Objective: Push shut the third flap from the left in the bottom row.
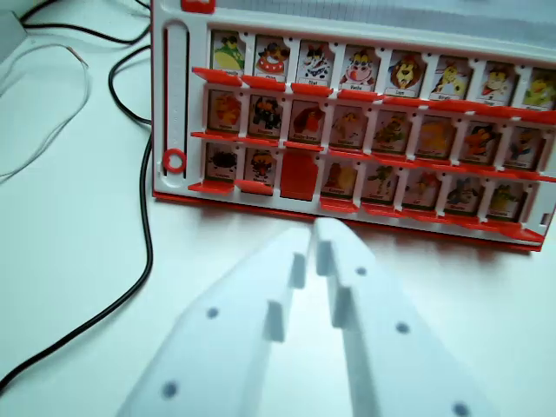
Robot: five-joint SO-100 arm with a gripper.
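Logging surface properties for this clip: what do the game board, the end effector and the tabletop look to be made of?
Game board: looks like moulded plastic, red frame and white panel with a mild sheen; the picture cards look printed, paper or plastic unclear.
End effector: white, matte, blocky fingers with dark screw holes, probably printed plastic.
Tabletop: smooth, pale and even; material cannot be told.
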